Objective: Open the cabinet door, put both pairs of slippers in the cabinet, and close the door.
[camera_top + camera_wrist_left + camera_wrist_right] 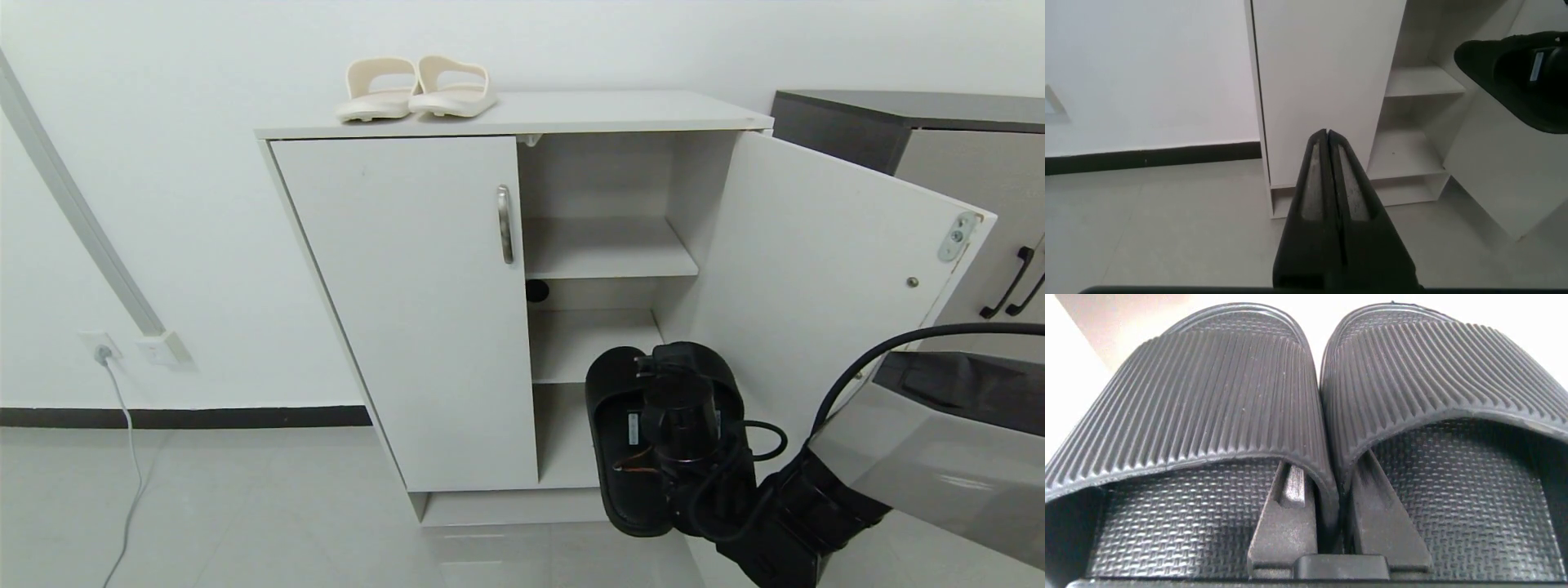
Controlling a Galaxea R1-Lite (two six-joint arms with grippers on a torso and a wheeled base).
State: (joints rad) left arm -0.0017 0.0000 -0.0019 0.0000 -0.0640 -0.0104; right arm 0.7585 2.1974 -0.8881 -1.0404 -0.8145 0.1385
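The right arm (784, 510) is glossy silver-grey, with black joints near the wrist. A thick black cable (865, 359) arches out of it, and thinner black leads (763, 441) loop beside the wrist, with one thin brownish wire (627, 462) among them. The right gripper (678, 363) has a rounded black housing, and its fingers (1287, 518) are dark grey wedges. The left gripper (1327, 139) has long, tapering black fingers faced with grey, grainy pads (1311, 196).

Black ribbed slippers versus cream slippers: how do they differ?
The black ribbed rubber slippers are dark and hang pinched in the right gripper before the open white cabinet; the cream slippers are pale and rest flat on the cabinet's top. Both are open-toed slide pairs.
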